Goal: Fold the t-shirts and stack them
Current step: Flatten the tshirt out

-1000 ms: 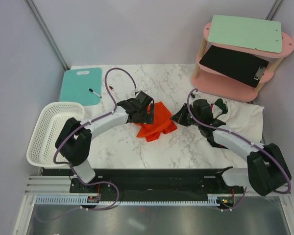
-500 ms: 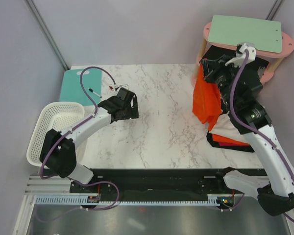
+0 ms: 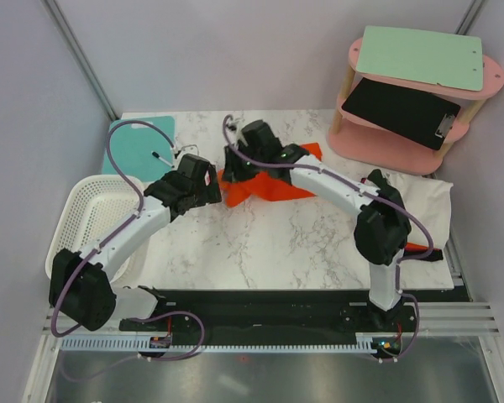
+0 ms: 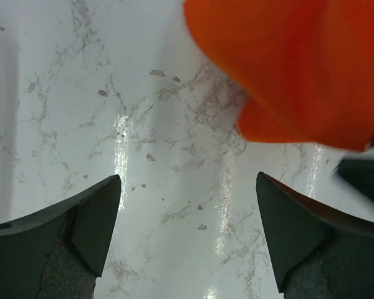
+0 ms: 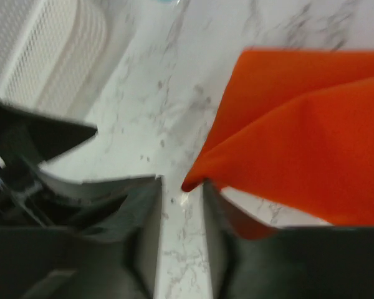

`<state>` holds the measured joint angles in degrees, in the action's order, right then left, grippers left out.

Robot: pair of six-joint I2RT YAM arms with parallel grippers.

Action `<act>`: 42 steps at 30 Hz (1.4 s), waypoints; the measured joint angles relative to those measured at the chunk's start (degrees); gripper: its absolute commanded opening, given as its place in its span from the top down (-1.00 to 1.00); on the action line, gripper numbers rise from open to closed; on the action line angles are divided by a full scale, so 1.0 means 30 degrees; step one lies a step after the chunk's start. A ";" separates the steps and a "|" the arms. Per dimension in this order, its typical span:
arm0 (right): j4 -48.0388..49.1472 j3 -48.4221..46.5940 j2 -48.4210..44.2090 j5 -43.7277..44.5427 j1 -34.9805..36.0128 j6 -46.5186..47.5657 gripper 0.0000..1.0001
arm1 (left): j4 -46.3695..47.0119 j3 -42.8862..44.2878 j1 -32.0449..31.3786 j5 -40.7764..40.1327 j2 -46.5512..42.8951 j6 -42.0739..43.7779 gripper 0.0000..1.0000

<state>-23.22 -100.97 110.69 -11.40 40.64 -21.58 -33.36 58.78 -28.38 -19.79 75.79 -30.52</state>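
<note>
An orange-red t-shirt (image 3: 273, 186) lies crumpled on the marble table (image 3: 260, 243) at the back middle. My right arm reaches far left across it. The right gripper (image 3: 233, 172) is well above the shirt's left end. In the right wrist view the fingers (image 5: 181, 180) stand a little apart with marble showing between them, and a shirt corner (image 5: 299, 124) touches the right fingertip. My left gripper (image 3: 212, 180) is open and empty just left of the shirt. In its wrist view (image 4: 188, 176) the shirt (image 4: 299, 62) hangs ahead at the upper right.
A white latticed basket (image 3: 92, 222) stands at the left edge. A teal board (image 3: 134, 147) with a pen is at the back left. A pink two-tier shelf (image 3: 403, 143) is at the back right. A white cloth (image 3: 420, 201) lies at the right, with a thin orange edge (image 3: 416, 248) showing under it.
The right arm has swung from high at the right down to the back middle, bringing the shirt onto the table. The left gripper moved slightly to the left.
</note>
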 measured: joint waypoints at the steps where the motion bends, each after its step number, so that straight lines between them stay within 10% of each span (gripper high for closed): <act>1: -0.0058 0.0525 0.0233 -0.0357 0.0736 0.0087 -0.28 | 0.0000 -0.0044 0.0138 -0.0168 -0.0146 0.0000 -0.93; 4: 0.0022 0.2455 -0.0182 -0.0044 0.2113 0.0364 -0.75 | -0.0984 -0.0153 0.0306 -0.0656 -0.0226 0.0219 -0.94; 15: 0.1566 0.5916 -0.4845 0.4444 -0.3614 0.0481 -0.65 | -0.0131 0.0801 0.0109 0.0350 0.3927 0.0211 -0.93; 20: 0.2441 0.5778 -0.2273 0.5960 -0.7009 0.0182 -0.64 | 0.0007 0.0852 -0.0124 0.0714 0.4269 0.0211 -0.94; 31: 0.2557 0.5260 0.2681 0.6579 -0.6747 -0.0124 -0.61 | 0.0153 0.0634 -0.0160 0.0503 0.1530 0.0233 -0.95; 33: 0.2841 0.5260 0.2696 0.6776 -0.6790 -0.0255 -0.40 | 0.0168 0.0634 -0.0153 0.0452 0.1224 0.0233 -0.95; 34: 0.3075 0.5260 0.2696 0.6812 -0.6827 -0.0321 0.39 | 0.0160 0.0627 -0.0153 0.0444 0.1158 0.0233 -0.95; 36: 0.3650 0.5355 0.2696 0.6856 -0.6885 -0.0408 0.87 | 0.0168 0.0605 -0.0160 0.0444 0.1078 0.0240 -0.95; 42: 0.5042 0.6710 0.1996 0.6856 -0.6994 -0.0947 1.00 | 0.0160 0.0415 -0.0160 0.0444 0.1078 0.0233 -0.94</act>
<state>-8.10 -80.84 116.68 9.17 19.66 -24.43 -32.88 60.03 -28.86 -18.46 79.02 -29.82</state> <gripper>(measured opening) 0.008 0.972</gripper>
